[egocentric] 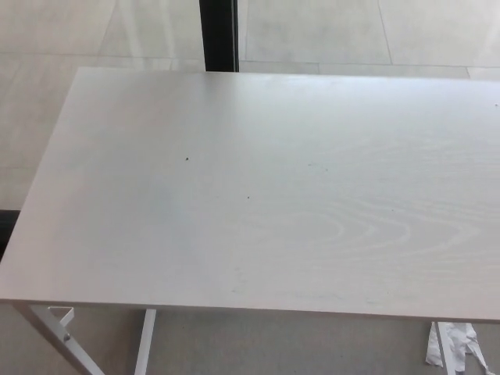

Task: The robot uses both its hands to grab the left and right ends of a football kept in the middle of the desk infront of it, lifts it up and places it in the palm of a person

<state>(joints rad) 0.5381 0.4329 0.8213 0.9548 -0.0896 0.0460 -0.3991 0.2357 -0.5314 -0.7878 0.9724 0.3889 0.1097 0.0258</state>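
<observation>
Football is showing nowhere in the head view, so where it is lying relative to either hand cannot be told. The left hand and the right hand are both sitting outside the picture, and whether their fingers are apart, together or clamped on anything cannot be told either. The desk (258,195) is filling most of the view, its pale top carrying a faint wood grain whose rings are curving across the right half. Two tiny dark specks are resting on the top: one speck (187,159) is sitting left of the middle, and a second speck (248,197) is lying a little nearer the camera and to the right of the first, the two well apart. Under the near edge, a white slanted leg (55,332) is running down at the left corner, with a white upright leg (143,344) standing just beside it. At the lower right, below the near edge, a crumpled white scrap (453,344) is lying on the floor next to another thin white leg. Beyond the far edge, a dark vertical post (219,35) is rising out of the top of the picture, and pale floor tiles (351,31) are spreading to both sides of it. At the far left edge, a small dark patch (6,226) is peeking in beside the desk; what it is cannot be told.
</observation>
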